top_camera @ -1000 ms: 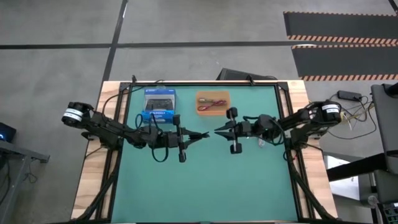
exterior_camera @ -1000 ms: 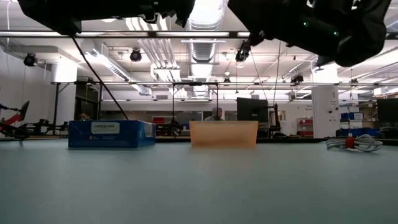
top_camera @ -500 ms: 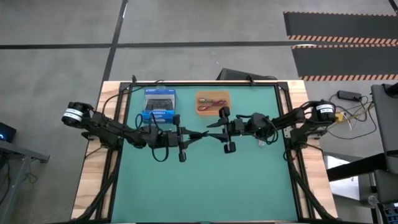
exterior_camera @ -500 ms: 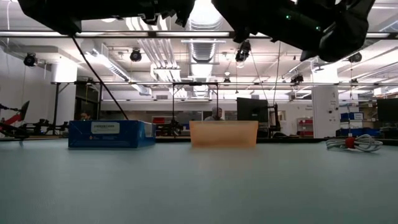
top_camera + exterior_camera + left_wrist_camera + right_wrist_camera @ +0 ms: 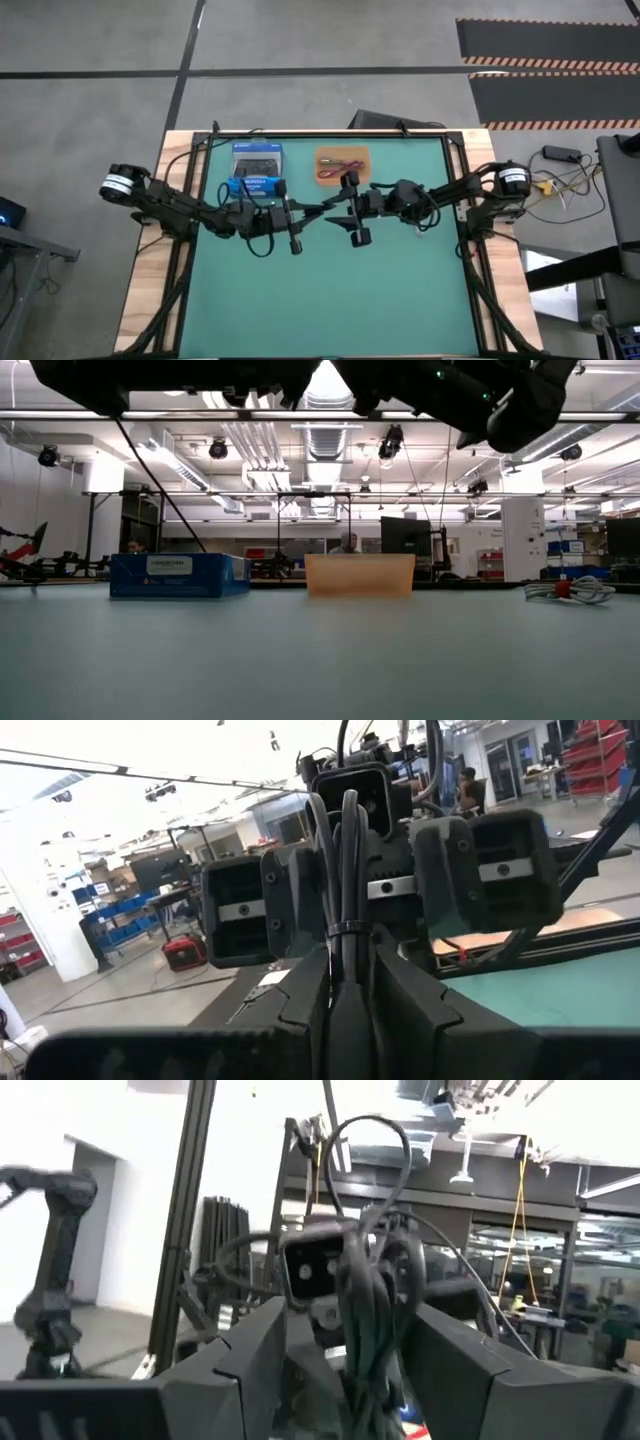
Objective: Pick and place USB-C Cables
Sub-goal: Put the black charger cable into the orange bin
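My left gripper [image 5: 312, 213] hangs over the table's middle, shut on a black USB-C cable bundle [image 5: 345, 870]. My right gripper [image 5: 338, 208] faces it from the right, open. Its fingers [image 5: 250, 1355] stand on either side of the same bundle [image 5: 370, 1310]; I cannot see them touch it. A red-pink cable [image 5: 340, 166] lies in the orange tray [image 5: 362, 155] at the far edge. A pale cable bundle [image 5: 570, 590] lies on the mat at the right. My left gripper pinches the black cable bundle between its two fingers [image 5: 405, 995], at the end below its tie [image 5: 345, 928]. The fingers come level from the table's left and lie along the bundle. The bundle sticks out past the fingertips toward the right gripper, clear of the table.
A blue box [image 5: 257, 167] stands at the far left beside the tray. Black frame rails [image 5: 455, 190] run along the mat's edges. The green mat's near half [image 5: 320, 300] is bare.
My right gripper has gone toward the table's left, up to my left gripper, and has opened wide; its fingers now stand around the black cable bundle. My left gripper has kept its hold.
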Available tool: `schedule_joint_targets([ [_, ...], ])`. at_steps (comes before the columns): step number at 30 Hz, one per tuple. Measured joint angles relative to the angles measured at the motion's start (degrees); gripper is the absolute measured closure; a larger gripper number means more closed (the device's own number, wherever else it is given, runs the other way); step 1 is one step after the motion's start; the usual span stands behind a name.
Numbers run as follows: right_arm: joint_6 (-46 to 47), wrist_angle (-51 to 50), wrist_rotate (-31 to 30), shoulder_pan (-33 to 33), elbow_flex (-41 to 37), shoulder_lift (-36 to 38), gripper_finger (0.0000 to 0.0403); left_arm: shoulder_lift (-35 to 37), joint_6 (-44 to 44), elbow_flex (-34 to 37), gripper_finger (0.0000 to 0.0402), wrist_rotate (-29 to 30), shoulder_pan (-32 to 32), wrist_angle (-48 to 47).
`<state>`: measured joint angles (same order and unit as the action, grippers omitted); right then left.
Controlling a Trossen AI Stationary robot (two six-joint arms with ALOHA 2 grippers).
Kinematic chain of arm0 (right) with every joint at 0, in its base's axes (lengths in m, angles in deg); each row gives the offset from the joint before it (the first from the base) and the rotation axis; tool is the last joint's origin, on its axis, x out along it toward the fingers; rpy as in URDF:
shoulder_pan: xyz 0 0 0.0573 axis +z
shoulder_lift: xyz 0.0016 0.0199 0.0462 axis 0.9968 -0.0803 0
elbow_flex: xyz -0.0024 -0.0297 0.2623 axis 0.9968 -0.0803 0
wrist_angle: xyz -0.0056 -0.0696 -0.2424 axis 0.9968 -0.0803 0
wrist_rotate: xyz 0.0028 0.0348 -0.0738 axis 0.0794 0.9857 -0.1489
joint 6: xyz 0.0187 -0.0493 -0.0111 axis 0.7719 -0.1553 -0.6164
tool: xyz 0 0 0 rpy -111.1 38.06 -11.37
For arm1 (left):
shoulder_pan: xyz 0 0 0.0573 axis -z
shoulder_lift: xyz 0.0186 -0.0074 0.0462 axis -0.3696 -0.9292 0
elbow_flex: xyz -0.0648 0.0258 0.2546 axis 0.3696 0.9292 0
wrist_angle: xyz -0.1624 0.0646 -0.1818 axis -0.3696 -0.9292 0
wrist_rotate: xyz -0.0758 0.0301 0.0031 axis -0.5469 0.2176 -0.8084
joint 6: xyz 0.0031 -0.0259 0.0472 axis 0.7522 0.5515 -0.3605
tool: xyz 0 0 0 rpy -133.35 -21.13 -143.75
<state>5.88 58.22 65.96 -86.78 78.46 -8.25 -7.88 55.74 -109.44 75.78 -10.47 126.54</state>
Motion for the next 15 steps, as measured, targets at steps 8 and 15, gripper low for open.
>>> schedule_joint_targets([
  [8, -0.1, -0.3, -0.8, 0.0, 2.2, -2.3, 0.0258, 0.0, 1.0, 0.0, 0.0343, 0.5, -0.1, -0.1],
  [15, -1.0, -0.3, -1.3, 0.0, 2.2, -2.0, 0.0375, 0.0, 1.0, 0.0, 0.0343, 0.5, -0.1, -0.1],
])
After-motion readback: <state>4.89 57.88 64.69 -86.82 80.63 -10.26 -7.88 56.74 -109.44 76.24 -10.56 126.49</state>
